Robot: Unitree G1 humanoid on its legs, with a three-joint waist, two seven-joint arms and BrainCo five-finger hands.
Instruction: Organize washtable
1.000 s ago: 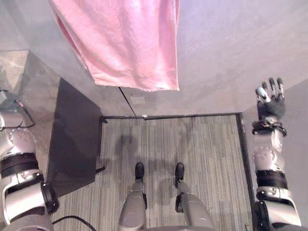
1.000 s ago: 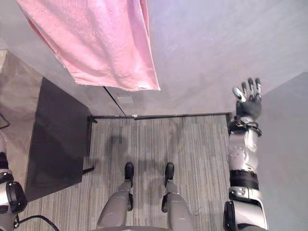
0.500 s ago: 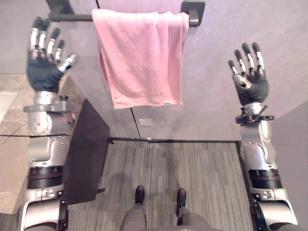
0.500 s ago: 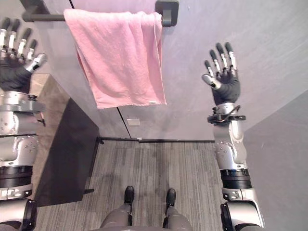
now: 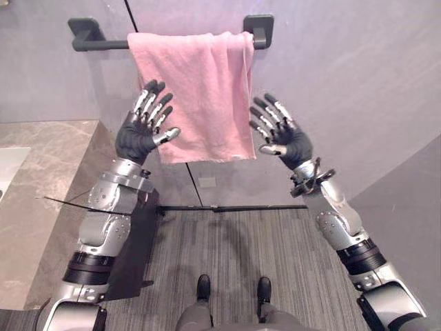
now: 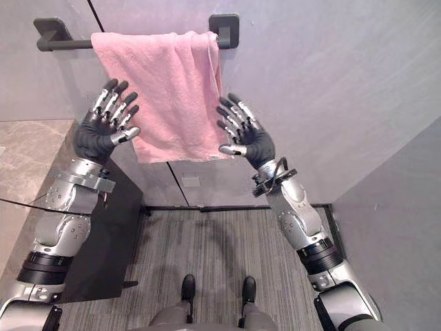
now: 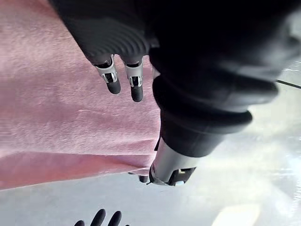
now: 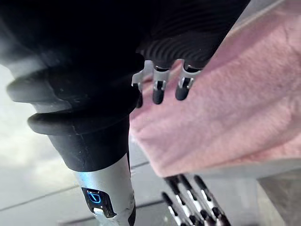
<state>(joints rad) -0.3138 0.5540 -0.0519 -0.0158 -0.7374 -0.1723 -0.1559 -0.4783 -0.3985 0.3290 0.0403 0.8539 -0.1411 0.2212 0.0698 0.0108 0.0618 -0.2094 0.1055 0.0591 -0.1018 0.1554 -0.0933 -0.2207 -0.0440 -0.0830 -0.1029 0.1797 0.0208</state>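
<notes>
Now our L hand (image 5: pixel 136 140) & R hand (image 5: pixel 289 143), fingers spread, flank pink terry towel (image 5: pixel 200 89) on dark wall bar (image 5: pixel 103 45), prob. to straighten it.

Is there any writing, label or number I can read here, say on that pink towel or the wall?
None can be read. The pink towel on the dark rail shows no legible print; the small plate on the wall below it is too small to tell.

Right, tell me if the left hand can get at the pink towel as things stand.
Probably yes. The left hand is raised and open right by the pink towel, with nothing between them; the right hand is open at its other side.
</notes>
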